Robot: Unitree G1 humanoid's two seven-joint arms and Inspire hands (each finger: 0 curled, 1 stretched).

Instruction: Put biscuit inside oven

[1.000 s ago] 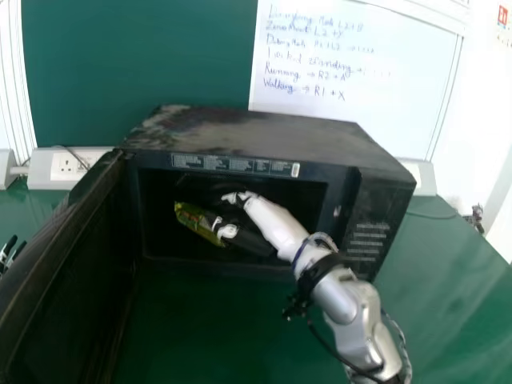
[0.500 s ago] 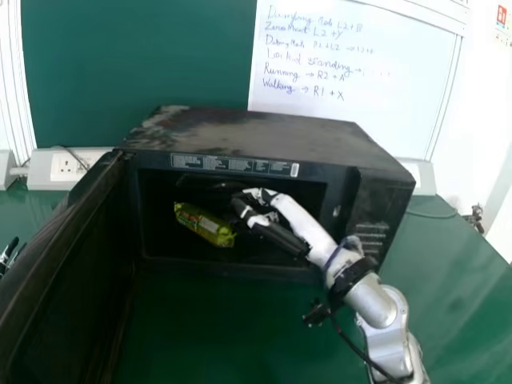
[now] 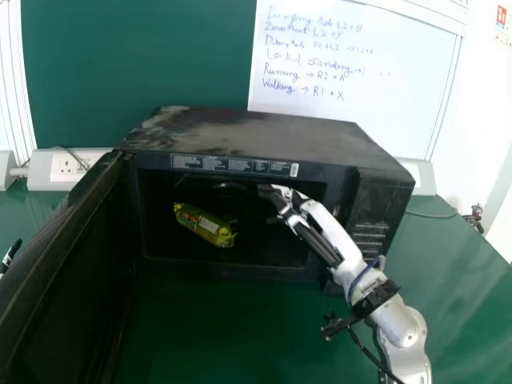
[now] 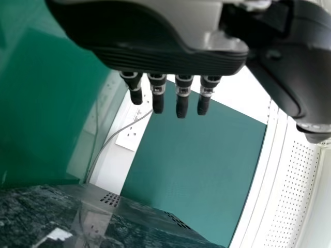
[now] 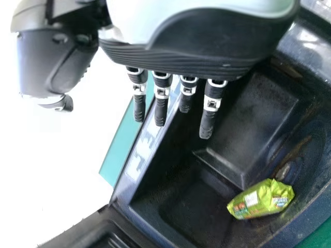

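Our right hand (image 3: pixel 333 227) has its fingers (image 5: pixel 161 109) straight, loosely spread and empty, so we'd just ease it outta the microwave (image 3: pixel 264 133) without nudging the biscuit packet (image 3: pixel 206 226).

The oven (image 3: pixel 264 132) stood on the desk (image 3: pixel 224 336), its door (image 3: pixel 72 272) out to the robot's left. Inside lay the biscuit packet (image 3: pixel 204 226), the right hand (image 3: pixel 324 222) to its right. Behind: socket (image 3: pixel 67 166) left, whiteboard (image 3: pixel 384 104) right.
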